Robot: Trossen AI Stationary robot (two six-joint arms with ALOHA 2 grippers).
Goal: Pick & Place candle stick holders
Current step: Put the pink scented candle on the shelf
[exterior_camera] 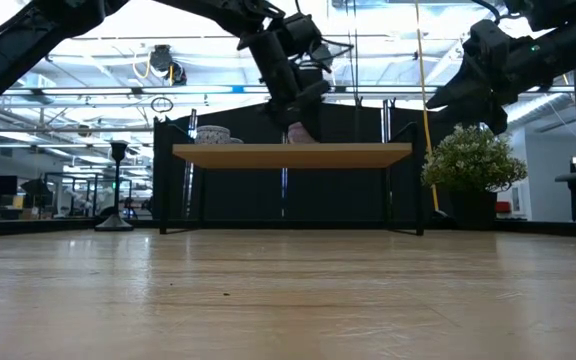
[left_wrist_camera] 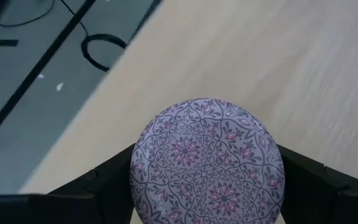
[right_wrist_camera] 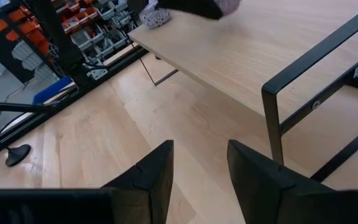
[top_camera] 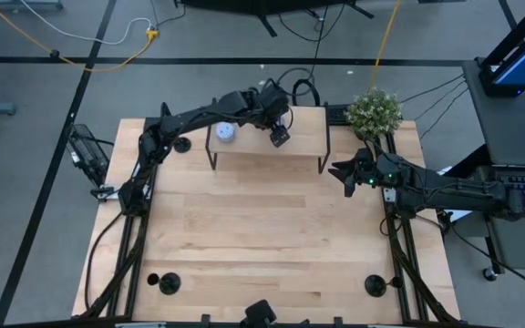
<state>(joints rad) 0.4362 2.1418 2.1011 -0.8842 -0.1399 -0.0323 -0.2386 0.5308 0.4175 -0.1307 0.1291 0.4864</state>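
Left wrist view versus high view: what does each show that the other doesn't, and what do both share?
Only the left wrist view shows the purple floral pattern on the round tin between the left gripper's fingers. Only the high view shows the right gripper waiting near the potted plant, a second patterned tin, and black candle stick holders at the table corners. Both show the raised wooden shelf.

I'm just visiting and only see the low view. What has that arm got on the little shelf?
Observer: The left wrist view shows a round purple flower-patterned disc between the left gripper's fingers.
Visitor: Is the other arm carrying anything?
Observer: No. Its wrist view shows the right gripper open and empty, off the shelf's right end.
Visitor: Anything else up there?
Observer: From above, a second patterned round piece sits on the shelf, left of that gripper.
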